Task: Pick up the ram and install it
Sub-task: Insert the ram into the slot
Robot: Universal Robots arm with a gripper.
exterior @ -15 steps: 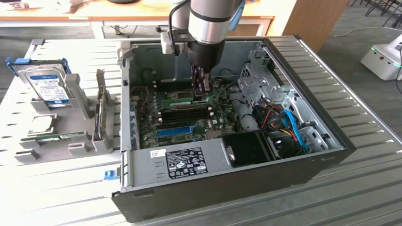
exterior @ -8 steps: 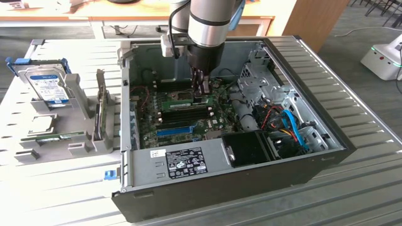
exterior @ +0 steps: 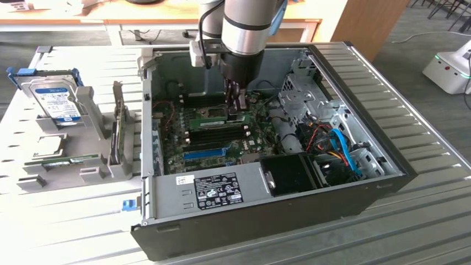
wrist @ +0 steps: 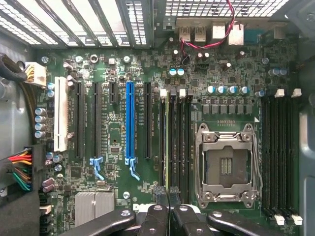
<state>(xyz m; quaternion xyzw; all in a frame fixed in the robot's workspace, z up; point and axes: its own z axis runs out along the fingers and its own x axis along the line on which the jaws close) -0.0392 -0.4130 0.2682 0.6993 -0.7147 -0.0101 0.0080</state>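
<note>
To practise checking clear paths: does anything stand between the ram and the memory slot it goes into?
Nothing visible does. The gripper is shut on the ram, which sits edge-on right at the black memory slots beside the CPU socket, no cable across.

— What carries everything?
— A pale bench (exterior: 423, 226) of ribbed metal slats, which also spreads out to the exterior view's left.
— And behind it?
— A light wooden desk (exterior: 147, 14) runs along the far side. An upright wooden panel (exterior: 368, 22) stands at its end, toward the exterior view's right.
— The floor?
— The floor (exterior: 412, 52) is grey and smooth, and you can see it past that panel. Dark chair legs (exterior: 442, 8) stand in the far corner, and a white unit (exterior: 449, 69) with a small green light sits at the exterior view's right edge.
— Lighting?
— Uneven, with the slats brighter on the exterior view's left than on its right.
</note>
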